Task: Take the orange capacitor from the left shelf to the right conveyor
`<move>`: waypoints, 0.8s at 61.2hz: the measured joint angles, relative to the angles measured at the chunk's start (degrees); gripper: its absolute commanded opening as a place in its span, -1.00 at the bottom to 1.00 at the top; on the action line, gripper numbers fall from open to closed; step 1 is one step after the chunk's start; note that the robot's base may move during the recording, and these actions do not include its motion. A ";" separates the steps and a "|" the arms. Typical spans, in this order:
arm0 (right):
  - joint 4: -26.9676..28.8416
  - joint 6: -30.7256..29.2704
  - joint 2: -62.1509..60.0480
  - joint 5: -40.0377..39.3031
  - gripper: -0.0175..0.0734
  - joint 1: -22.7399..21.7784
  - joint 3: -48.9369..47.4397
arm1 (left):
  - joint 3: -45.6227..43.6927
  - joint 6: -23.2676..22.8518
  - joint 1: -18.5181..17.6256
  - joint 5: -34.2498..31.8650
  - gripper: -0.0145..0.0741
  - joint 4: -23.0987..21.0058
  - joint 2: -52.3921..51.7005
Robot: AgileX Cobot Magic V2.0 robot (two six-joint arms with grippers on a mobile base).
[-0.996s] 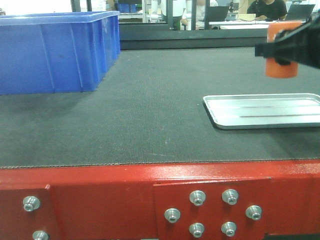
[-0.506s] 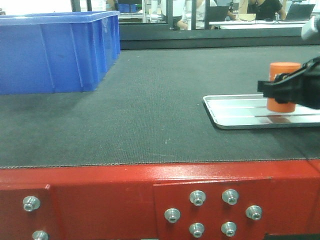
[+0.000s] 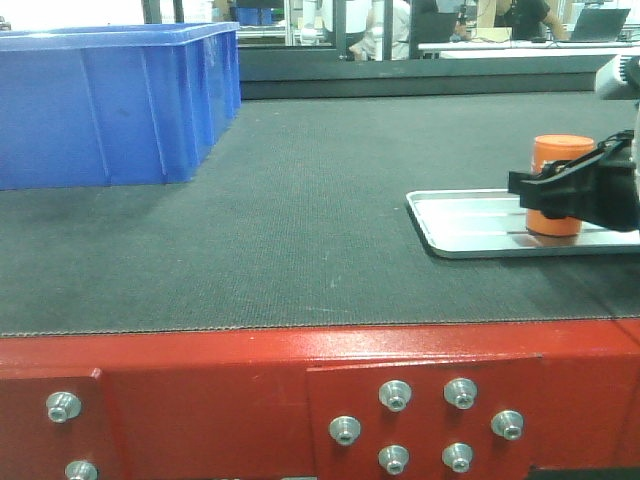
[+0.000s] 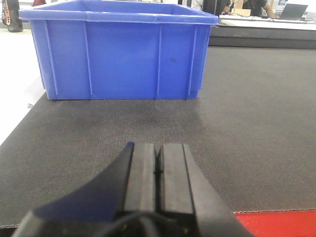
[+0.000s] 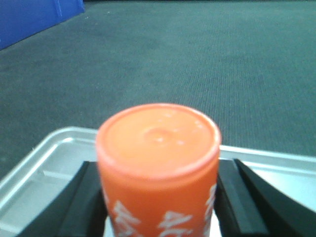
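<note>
Orange capacitor [image 3: 559, 187] stands upright in the shallow silver tray [image 3: 465, 228] that lies on the dark grey belt of the conveyor [image 3: 300, 200], toward the right side of the front view. The right gripper [image 3: 565, 192] is clamped around it — black fingers [image 3: 535, 186] cross the cylinder's middle, and its bottom edge sits at the tray floor, though whether it actually touches the metal cannot be told from here. From the right wrist camera, the capacitor's flat orange top [image 5: 158, 136] fills the centre of the picture, white printing shows low on its side, and one black finger [image 5: 86, 200] presses in at each flank; the tray's rounded corner and raised rim [image 5: 47, 148] curve around in front.

The left gripper [image 4: 158, 170] hangs low over the belt with its two black pads pressed flat together, nothing between them. Ahead of it stands a blue plastic bin [image 4: 121, 52], resting on the belt well apart from the tray — in the front view the bin [image 3: 110, 100] occupies the far left corner. Along the near edge of the belt runs the red metal frame [image 3: 200, 390], studded with silver bolts [image 3: 395, 396]. Desks and seated people are dimly visible beyond the far end.
</note>
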 measured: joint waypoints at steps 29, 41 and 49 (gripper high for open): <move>0.00 0.10 -16.97 22.86 0.76 0.00 0.00 | 0.00 0.00 0.00 0.00 -0.96 0.00 0.00; 0.00 3.61 -33.57 38.47 0.61 0.00 0.21 | 0.00 0.00 0.00 0.00 -0.96 0.00 0.00; 0.00 5.19 -44.06 49.16 0.12 0.00 0.29 | 0.00 0.00 0.00 0.00 -0.96 0.00 0.00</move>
